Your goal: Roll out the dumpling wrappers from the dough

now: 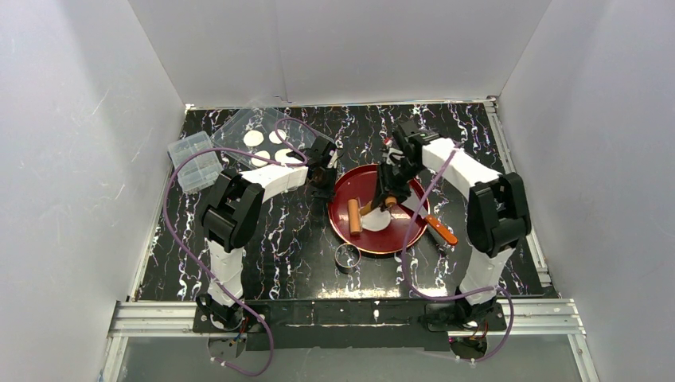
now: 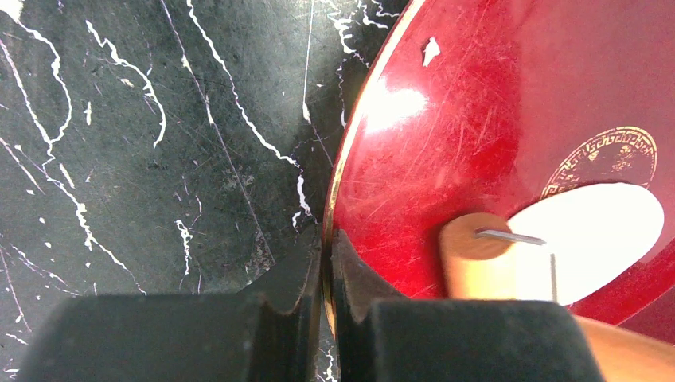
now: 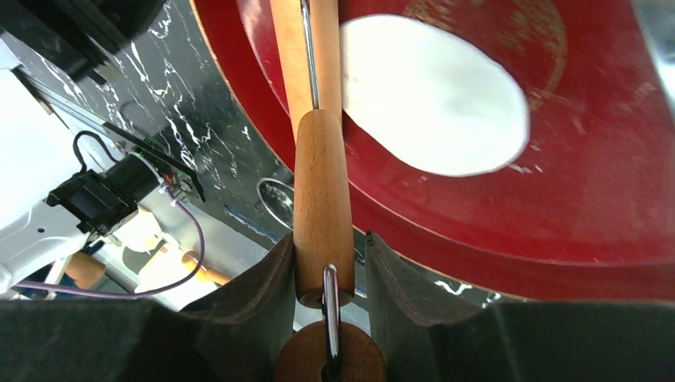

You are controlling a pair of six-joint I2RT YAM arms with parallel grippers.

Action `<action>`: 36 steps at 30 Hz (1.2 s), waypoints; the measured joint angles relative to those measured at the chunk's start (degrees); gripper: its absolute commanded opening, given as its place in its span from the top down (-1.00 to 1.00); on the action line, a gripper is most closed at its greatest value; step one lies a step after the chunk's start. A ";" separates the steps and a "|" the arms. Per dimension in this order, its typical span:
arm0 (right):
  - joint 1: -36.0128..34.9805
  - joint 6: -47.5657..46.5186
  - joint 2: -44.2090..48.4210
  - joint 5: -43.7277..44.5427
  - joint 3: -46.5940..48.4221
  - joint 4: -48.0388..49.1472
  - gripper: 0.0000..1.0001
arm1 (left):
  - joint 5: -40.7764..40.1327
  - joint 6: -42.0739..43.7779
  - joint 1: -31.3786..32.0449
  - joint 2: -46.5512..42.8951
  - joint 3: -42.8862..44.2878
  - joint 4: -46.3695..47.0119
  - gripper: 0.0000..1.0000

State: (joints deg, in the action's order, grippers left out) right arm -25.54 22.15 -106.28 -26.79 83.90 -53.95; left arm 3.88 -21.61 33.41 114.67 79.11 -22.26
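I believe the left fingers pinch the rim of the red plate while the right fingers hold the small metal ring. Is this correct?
Not quite. The right fingers hold the wooden roller handle, as the right wrist view shows. The metal ring lies free near the red plate. The left fingers do pinch the plate's rim.

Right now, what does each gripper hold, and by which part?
The left gripper pinches the red plate by its rim; the right gripper holds the rolling pin by its wooden handle.
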 measured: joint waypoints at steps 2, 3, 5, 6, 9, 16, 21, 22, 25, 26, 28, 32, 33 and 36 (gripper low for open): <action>2.40 -0.72 2.03 -0.31 -2.51 -0.24 0.97 | 0.02 0.00 0.00 0.00 0.00 0.00 1.00; 3.76 -1.09 3.23 -0.39 -3.80 -0.33 0.97 | 0.00 -0.02 0.00 0.00 0.00 0.02 1.00; 6.67 -1.86 6.12 0.33 -6.58 -1.16 0.97 | 0.00 -0.02 0.00 0.00 0.00 0.00 1.00; 8.92 -2.43 7.98 0.63 -8.70 -1.46 0.97 | 0.00 0.00 0.00 0.00 0.00 0.00 1.00; 9.11 -1.95 8.33 -0.50 -10.14 0.11 0.97 | 0.00 0.00 0.00 0.00 0.00 0.00 1.00; 10.43 -4.87 4.76 -3.26 -7.41 -1.36 0.97 | -0.07 0.02 0.04 -0.02 -0.04 0.02 1.00; 15.54 -6.43 8.02 -1.38 -10.01 -4.02 0.97 | -0.09 0.09 0.04 -0.02 -0.04 0.02 1.00; 15.04 -6.25 7.98 -1.49 -10.10 -3.67 0.97 | -0.09 0.13 0.04 -0.02 -0.04 0.02 1.00; 12.48 -5.01 7.67 -1.70 -9.88 -2.23 0.97 | -0.11 0.17 0.04 -0.02 -0.04 0.02 1.00; 11.37 -4.44 7.15 -1.95 -9.57 -1.55 0.97 | -0.11 0.17 0.07 -0.02 -0.04 0.02 1.00; 8.94 -3.78 5.46 -3.17 -8.55 -0.55 0.97 | -0.11 0.17 0.07 -0.02 -0.04 0.02 1.00; 6.08 -3.69 2.78 -6.10 -7.17 1.62 0.97 | -0.11 0.17 0.07 -0.02 -0.04 0.02 1.00; 6.34 -4.04 2.82 -6.12 -7.17 1.46 0.97 | -0.09 0.17 0.07 -0.02 -0.04 0.02 1.00; 9.60 -5.73 4.00 -4.83 -7.17 -1.40 0.97 | -0.09 0.17 0.07 -0.02 -0.04 0.04 1.00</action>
State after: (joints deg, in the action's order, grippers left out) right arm -15.94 16.43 -102.28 -31.62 76.73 -55.35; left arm 3.79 -21.43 33.47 114.65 79.07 -22.22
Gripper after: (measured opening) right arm 0.404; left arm 0.032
